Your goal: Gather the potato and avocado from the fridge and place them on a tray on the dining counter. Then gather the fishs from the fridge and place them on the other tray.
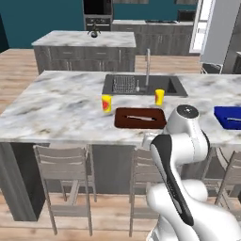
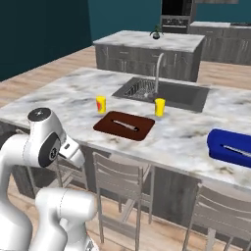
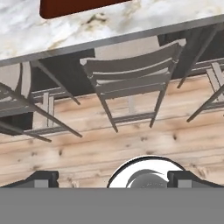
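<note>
The dark reddish-brown other tray (image 1: 140,123) (image 2: 109,128) lies near the front edge of the dining counter (image 1: 56,108) (image 2: 186,137). One slender grey fish (image 1: 141,117) (image 2: 126,126) lies in it. The blue tray (image 1: 229,117) (image 2: 228,147) sits further right on the same top. My gripper (image 3: 114,179) is open with nothing between its fingertips (image 3: 41,178). It hangs below the counter's front edge and looks down at a chair and the wooden floor, with a corner of the brown tray (image 3: 78,6) at the top of that view. The potato and avocado are out of view. The fridge (image 1: 219,33), grey with a white inner side, stands at the far right back.
An inset sink (image 1: 141,84) (image 2: 166,93) with a faucet (image 1: 148,66) sits behind the trays. Two yellow cups (image 1: 107,103) (image 1: 159,97) stand between the sink and the brown tray. Grey chairs (image 1: 63,174) (image 3: 131,78) line the counter's front. A second island (image 1: 84,40) stands behind.
</note>
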{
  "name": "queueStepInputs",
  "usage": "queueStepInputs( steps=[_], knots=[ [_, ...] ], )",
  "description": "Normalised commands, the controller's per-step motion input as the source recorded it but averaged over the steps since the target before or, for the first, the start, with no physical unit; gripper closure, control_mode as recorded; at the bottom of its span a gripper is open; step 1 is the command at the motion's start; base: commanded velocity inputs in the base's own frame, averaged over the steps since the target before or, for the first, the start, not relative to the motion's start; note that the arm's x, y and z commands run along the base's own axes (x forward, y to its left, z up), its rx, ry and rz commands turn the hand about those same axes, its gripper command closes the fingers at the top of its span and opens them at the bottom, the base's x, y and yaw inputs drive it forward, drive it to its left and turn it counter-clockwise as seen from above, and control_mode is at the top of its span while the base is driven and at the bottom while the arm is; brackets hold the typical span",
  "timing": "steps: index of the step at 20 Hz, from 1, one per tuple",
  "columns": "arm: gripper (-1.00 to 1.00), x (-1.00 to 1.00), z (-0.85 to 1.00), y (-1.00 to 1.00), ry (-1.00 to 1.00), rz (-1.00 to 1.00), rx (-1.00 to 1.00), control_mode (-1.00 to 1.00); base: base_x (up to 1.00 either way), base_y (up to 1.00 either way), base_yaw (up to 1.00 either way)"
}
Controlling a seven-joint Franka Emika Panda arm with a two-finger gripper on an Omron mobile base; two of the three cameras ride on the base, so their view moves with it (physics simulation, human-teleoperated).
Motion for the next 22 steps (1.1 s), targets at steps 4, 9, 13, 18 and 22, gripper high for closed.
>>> queueStepInputs(
  steps=[4,9,13,18,22],
  knots=[
    [-1.00,0.00,0.00,0.00,0.00,0.00,0.00,1.00,0.00,1.00,0.00],
    [-1.00,0.00,0.00,0.00,0.00,0.00,0.00,1.00,0.00,1.00,0.00],
    [-1.00,0.00,0.00,0.00,0.00,0.00,0.00,1.00,-0.03,1.00,-0.04],
    [-1.00,0.00,0.00,0.00,0.00,0.00,0.00,1.00,-0.04,1.00,-0.09],
    [-1.00,0.00,0.00,0.00,0.00,0.00,0.00,1.00,-0.11,1.00,-0.11]
  ],
)
